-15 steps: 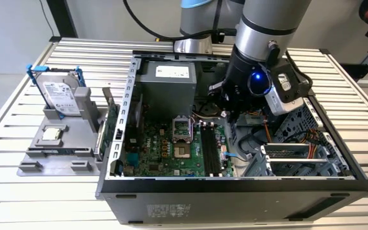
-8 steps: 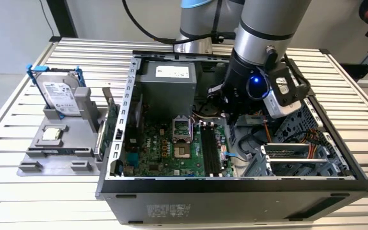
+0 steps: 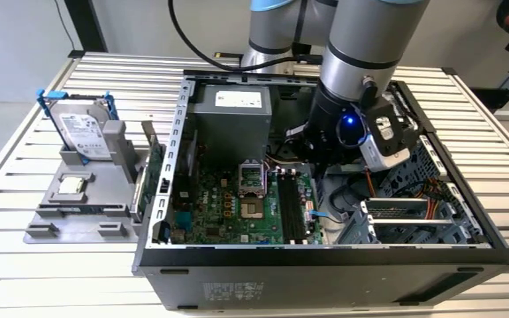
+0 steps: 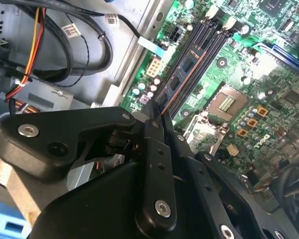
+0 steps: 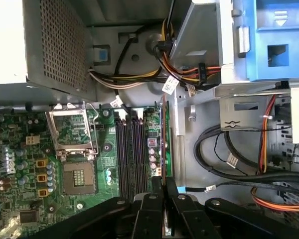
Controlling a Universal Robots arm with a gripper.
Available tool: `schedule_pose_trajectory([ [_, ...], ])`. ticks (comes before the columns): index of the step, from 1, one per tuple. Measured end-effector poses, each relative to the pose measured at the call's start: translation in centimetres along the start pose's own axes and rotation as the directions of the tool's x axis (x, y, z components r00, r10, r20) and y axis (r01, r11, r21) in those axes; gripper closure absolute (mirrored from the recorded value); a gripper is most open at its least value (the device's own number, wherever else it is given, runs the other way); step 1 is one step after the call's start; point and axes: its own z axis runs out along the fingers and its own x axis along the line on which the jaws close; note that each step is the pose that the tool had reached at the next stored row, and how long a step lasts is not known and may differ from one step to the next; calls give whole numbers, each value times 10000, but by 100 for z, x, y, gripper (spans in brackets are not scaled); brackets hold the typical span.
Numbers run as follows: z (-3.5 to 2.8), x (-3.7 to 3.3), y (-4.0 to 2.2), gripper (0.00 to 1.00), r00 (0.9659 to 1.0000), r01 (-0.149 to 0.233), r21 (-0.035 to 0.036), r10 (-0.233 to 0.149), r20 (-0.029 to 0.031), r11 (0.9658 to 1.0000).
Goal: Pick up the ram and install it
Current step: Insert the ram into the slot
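The end effector (image 5: 162,185) clamps the ram (image 5: 162,139) edge-on above the motherboard slots (image 5: 132,149). It looks light, stiff and fragile (better held by the board's edges than its chips).

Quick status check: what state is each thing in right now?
gripper: shut on the ram
ram: clamped on edge, alongside the memory slots
memory slots: look empty
CPU socket: cover flipped open, no chip
computer case: side open
hard drive: upright on the holder beside the case

Open computer case (image 3: 325,278), hard drive (image 3: 87,136) beside it
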Motion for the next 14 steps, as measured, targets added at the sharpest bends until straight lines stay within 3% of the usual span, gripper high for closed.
schedule_pose_trajectory([
  [3, 45, 8, -2, 100, 10000, 6, 40, -6, 3, 10000],
  [8, 83, 15, -17, 100, 9995, 323, 35, -323, -17, 9995],
  [14, 126, 78, -53, 100, 9994, 337, 68, -337, -21, 9994],
])
